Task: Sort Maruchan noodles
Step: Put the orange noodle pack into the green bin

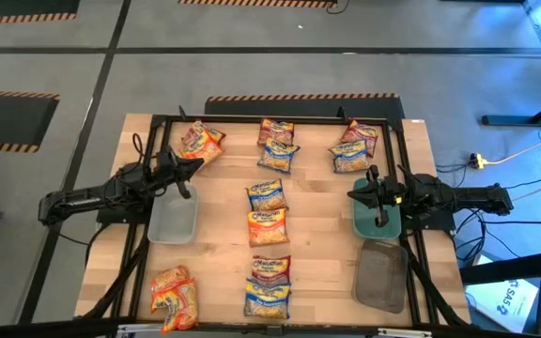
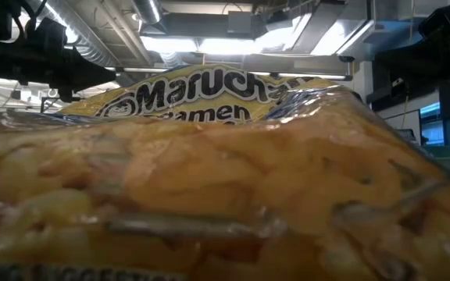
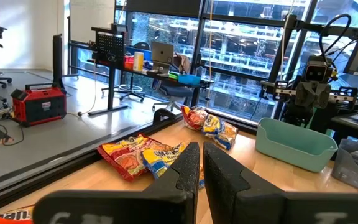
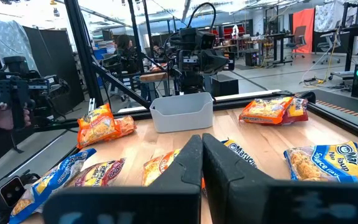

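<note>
Left tool (image 1: 185, 176) closed, empty, over clear tray (image 1: 173, 218); right tool (image 1: 372, 188) closed over teal tray (image 1: 377, 214). High view: packets (image 1: 267, 195) scattered across counter (image 1: 224, 272), three trays. Low view: one packet only.

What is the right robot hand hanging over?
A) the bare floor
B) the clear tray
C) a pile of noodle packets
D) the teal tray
D: in the high view the right gripper sits above the teal tray, with its fingers shut and holding nothing.
</note>
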Controlling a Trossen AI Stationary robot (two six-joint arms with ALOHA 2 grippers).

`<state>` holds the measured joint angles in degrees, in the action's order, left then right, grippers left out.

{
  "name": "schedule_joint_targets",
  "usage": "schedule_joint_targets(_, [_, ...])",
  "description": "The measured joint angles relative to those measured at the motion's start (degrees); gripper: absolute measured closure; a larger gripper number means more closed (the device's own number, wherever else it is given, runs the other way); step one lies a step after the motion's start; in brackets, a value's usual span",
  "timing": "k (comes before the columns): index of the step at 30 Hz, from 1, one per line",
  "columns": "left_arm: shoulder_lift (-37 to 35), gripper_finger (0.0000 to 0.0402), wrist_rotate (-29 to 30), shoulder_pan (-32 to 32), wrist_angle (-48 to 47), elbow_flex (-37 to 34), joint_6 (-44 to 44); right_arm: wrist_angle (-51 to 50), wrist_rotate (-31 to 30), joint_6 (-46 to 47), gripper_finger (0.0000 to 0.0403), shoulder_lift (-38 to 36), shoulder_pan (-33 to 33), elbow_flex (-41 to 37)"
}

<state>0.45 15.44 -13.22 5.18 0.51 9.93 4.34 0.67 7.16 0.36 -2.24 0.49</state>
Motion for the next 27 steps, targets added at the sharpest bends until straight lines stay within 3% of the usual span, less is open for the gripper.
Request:
schedule_joint_targets(4, [0.01,0.0385,0.00,-0.01,0.04,-0.01,0.07,0.05,-0.10,-0.01,0.0402,-0.01,0.02,0.00])
schedule_joint_targets(9, [0.02,0.0385,0.00,-0.01,0.87,-0.01,0.20,0.64,-8.73,0.64,0.0402,-0.02,0.02,0.00])
schedule_joint_targets(13, [0.02,0.0385,0.29,0.01,3.54,-0.01,-0.51,0.78,-8.67,8.84,0.0402,-0.02,0.02,0.00])
schedule_joint_targets(18, [0.02,0.0385,-1.82,0.01,8.29,-0.01,-1.46,2.34,-14.31,8.83,0.0402,0.29,0.04,0.02])
schedule_joint_targets(27, [1.34,0.0385,-3.04,-0.02,14.99,-0.01,-3.13,3.29,-15.21,6.27,0.0402,0.31,0.02,0.02])
